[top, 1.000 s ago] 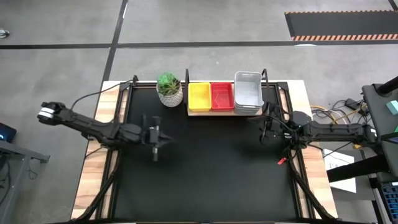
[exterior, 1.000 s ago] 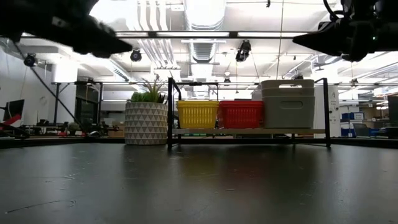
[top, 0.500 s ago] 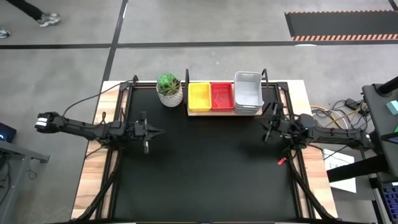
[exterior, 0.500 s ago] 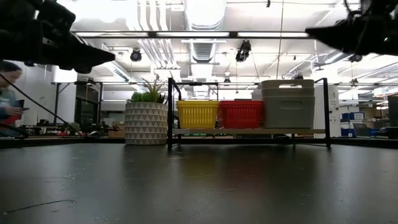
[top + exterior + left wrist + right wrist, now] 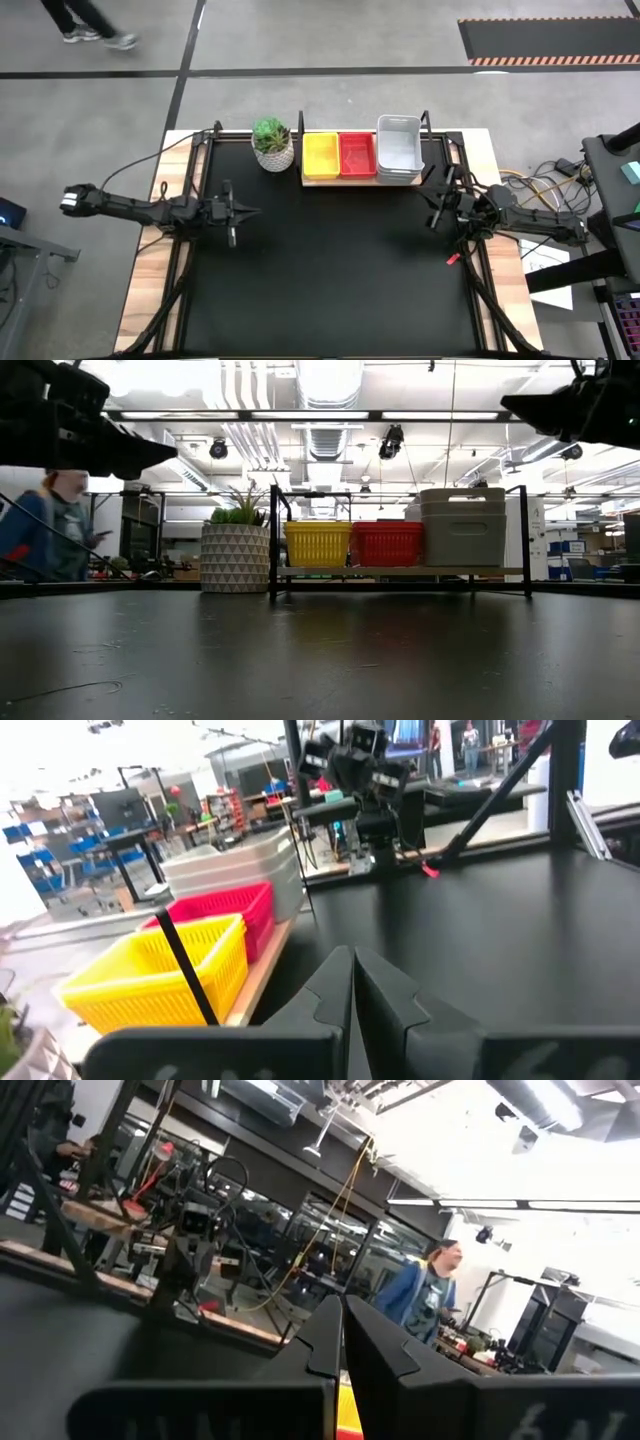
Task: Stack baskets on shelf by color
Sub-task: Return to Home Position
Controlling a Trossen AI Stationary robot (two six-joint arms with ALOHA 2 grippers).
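Three stacks of baskets stand side by side on the wooden shelf [image 5: 340, 181] at the table's far edge: yellow baskets [image 5: 320, 155], red baskets [image 5: 357, 153] and larger grey-white baskets [image 5: 398, 147]. The low view shows the yellow baskets [image 5: 317, 543], red baskets [image 5: 387, 544] and grey baskets [image 5: 463, 526] resting by their bottoms on the shelf board [image 5: 400, 571]. My left gripper [image 5: 256, 211] hovers shut over the table's left part, its fingers [image 5: 352, 982] pointing across the table toward the right arm. My right gripper [image 5: 430, 207] hovers shut near the table's right edge, right of the shelf.
A white patterned plant pot [image 5: 272, 145] stands just left of the shelf. The black tabletop [image 5: 330, 270] lies between the two arms. A small red object [image 5: 452, 259] lies near the right edge. A person [image 5: 50, 535] walks past beyond the table.
My left gripper has drawn back toward the table's left edge and turned about its axis. My right arm has pulled back a little toward the right edge and risen slightly. The baskets have stayed put. A person has walked across behind the table.
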